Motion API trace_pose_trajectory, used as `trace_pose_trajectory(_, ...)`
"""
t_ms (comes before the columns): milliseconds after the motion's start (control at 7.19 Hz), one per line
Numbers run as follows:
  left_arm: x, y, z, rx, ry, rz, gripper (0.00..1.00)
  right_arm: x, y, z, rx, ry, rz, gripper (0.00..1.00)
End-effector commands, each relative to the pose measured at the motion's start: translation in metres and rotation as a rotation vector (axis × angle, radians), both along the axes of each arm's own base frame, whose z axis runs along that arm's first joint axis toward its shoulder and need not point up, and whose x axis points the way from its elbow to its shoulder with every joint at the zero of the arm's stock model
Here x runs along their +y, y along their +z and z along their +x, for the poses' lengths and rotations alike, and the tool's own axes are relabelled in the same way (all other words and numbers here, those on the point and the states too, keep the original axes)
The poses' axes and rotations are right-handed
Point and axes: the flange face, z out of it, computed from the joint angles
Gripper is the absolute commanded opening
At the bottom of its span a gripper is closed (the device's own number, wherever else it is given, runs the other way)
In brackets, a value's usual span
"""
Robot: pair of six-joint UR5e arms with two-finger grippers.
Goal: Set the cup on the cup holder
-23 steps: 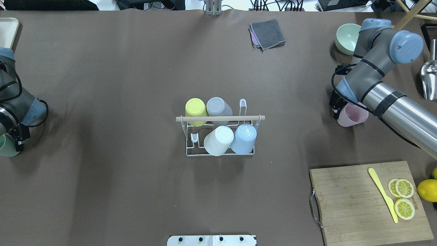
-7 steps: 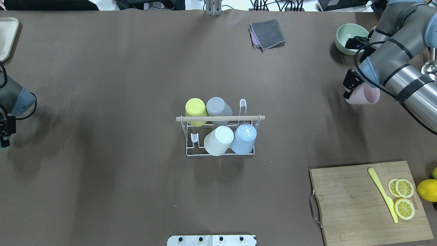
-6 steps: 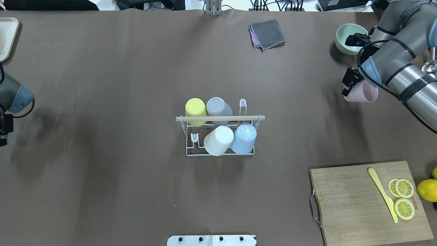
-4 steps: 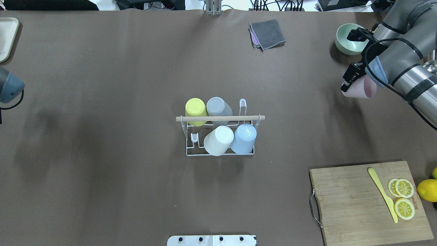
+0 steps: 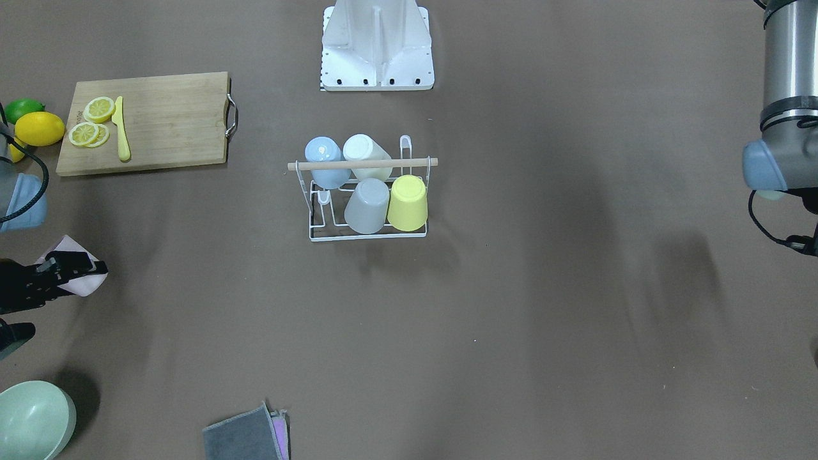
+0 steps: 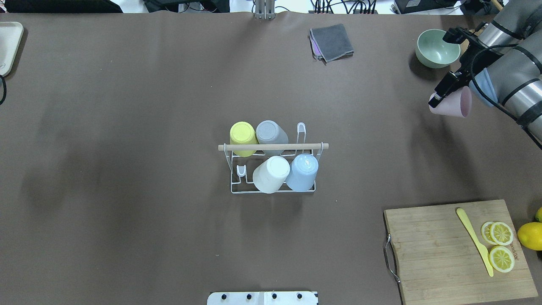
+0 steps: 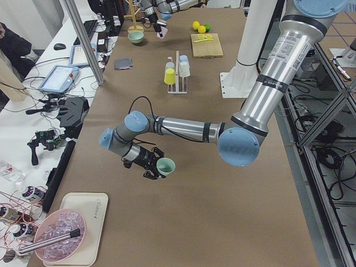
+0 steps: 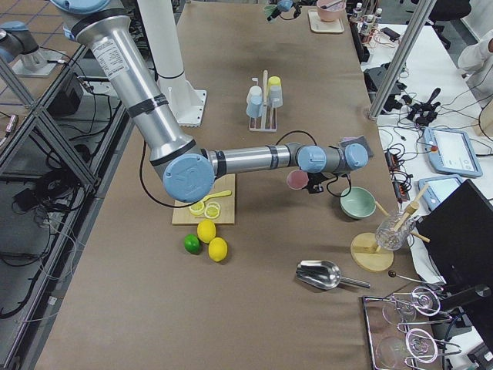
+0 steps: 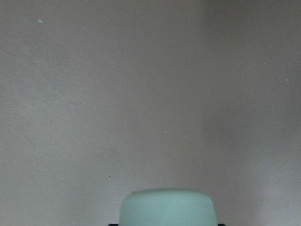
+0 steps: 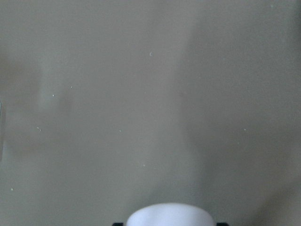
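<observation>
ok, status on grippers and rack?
Right gripper shut on pink cup, far from rack. Left gripper shut on green cup. Rack holds four cups, two prongs free. Nothing between pink cup and rack.

Arms outstretched, right gripper [image 6: 437, 98] tight on pink cup [image 6: 456, 103], left gripper [image 7: 153, 166] on green cup [image 7: 166, 165]

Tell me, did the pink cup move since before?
Yes. In the overhead view the pink cup, held by the right gripper, has gone up the picture, away from the cutting board and closer to the green bowl.
</observation>
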Motion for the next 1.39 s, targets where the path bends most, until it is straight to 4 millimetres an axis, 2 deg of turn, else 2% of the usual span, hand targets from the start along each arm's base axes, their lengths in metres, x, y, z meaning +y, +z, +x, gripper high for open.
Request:
trace_pose_trajectory(0,-0.017,-0.011,-0.019,-0.062,-0.098,0.066,0.0,0.004,-0.002,-0.012,-0.062,-0.037,0.04,0.09)
trace_pose_trajectory(139,-0.024,-0.014,-0.021,-0.09,-0.15,0.085,0.0,0.002,-0.01,-0.017,-0.085,-0.044,0.095,0.08)
trace_pose_trajectory(417,-0.042,-0.022,-0.041,-0.166,-0.2,0.213,0.0,0.008,-0.011,-0.025,-0.12,-0.06,0.18,0.07)
trace_pose_trajectory(696,-0.064,-0.034,-0.073,-0.178,-0.28,0.385,0.0,-0.003,-0.025,0.002,-0.163,-0.021,0.29,0.07)
trace_pose_trajectory(835,-0.073,-0.041,-0.078,-0.203,-0.3,0.461,0.0,-0.012,-0.027,0.033,-0.172,0.023,0.336,0.07)
trace_pose_trajectory(974,-0.081,-0.048,-0.083,-0.214,-0.332,0.535,0.0,-0.011,-0.016,0.065,-0.175,0.06,0.377,0.07)
trace_pose_trajectory(1113,-0.088,-0.058,-0.099,-0.204,-0.385,0.618,0.0,-0.001,0.0,0.08,-0.181,0.076,0.408,0.07)
trace_pose_trajectory(1252,-0.093,-0.075,-0.104,-0.179,-0.435,0.713,0.0,0.0,-0.011,0.089,-0.202,0.092,0.468,0.07)
